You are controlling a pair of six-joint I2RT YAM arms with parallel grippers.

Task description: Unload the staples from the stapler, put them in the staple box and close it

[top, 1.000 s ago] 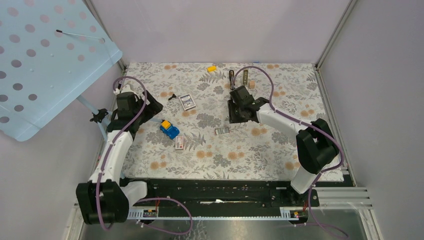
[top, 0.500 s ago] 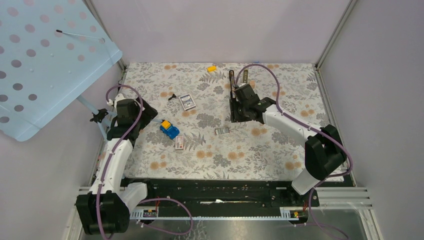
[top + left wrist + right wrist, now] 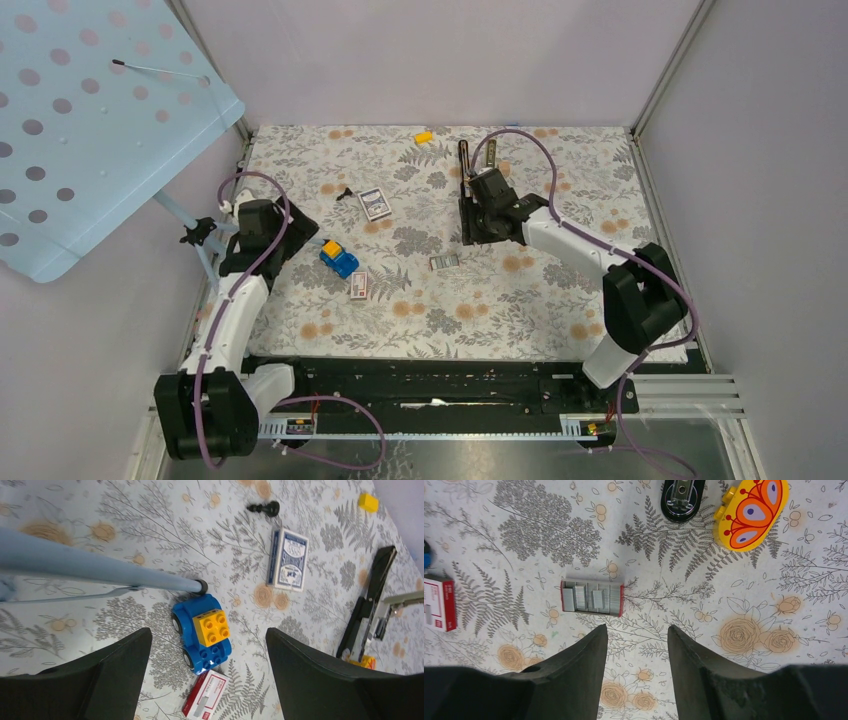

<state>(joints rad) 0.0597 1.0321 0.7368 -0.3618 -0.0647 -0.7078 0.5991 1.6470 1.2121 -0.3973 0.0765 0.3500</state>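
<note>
The stapler [image 3: 463,160] is a long black bar lying at the back centre of the flowered mat, just beyond my right gripper [image 3: 478,232]. The left wrist view shows the stapler [image 3: 369,605] hinged apart, its silvery rail [image 3: 402,599] swung out. In the right wrist view only the stapler's rounded black end [image 3: 681,497] shows at the top edge. My right gripper [image 3: 638,628] hangs open over bare mat, nothing between its fingers. My left gripper [image 3: 209,630] stands wide open above a blue toy car [image 3: 200,632]. The staples are in plain view.
A small open red box [image 3: 592,597] of grey strips lies just ahead of the right fingers. Beside the stapler's end sits a yellow butterfly brick [image 3: 751,510]. Around the car lie a closed red-and-white box [image 3: 206,696], a card deck [image 3: 288,560], a black pawn [image 3: 264,508] and a blue pole [image 3: 100,572].
The right gripper's jaws have spread wider and it has shifted slightly toward the stapler. The left arm has drawn back a little toward the near-left side.
</note>
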